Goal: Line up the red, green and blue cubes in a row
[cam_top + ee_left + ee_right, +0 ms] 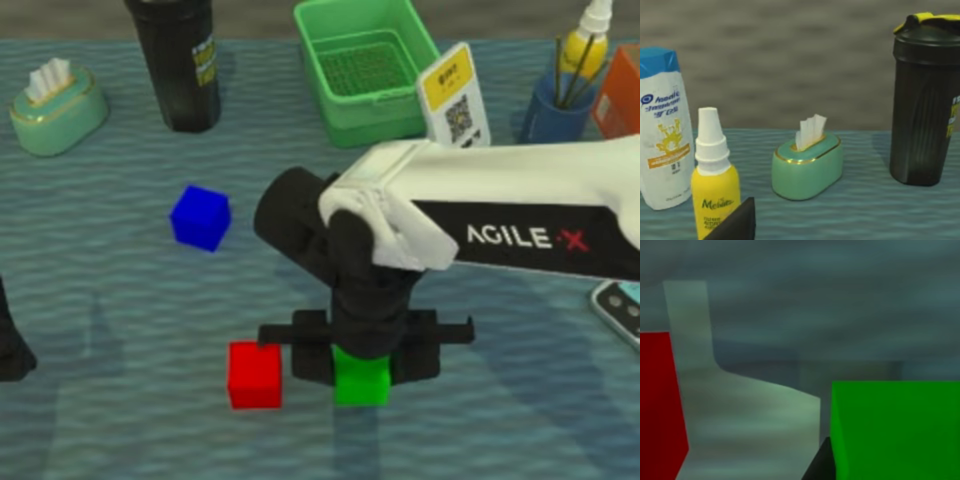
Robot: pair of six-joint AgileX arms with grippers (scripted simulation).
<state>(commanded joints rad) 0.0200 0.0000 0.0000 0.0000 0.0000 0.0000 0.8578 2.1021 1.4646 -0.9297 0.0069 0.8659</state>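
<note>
The green cube rests on the table at the front middle, a small gap to the right of the red cube. My right gripper points down over it, shut on the green cube, with its black fingers flanking both sides. In the right wrist view the green cube fills the lower right of the frame, one dark finger lies against its side, and the red cube shows at the edge. The blue cube sits alone, farther back and left. My left gripper is parked at the table's left edge, open, with one finger in view.
Along the back stand a tissue box, a black shaker, a green basket, a QR card and a blue pen cup. A phone lies at the right edge. The right arm spans the table's right half.
</note>
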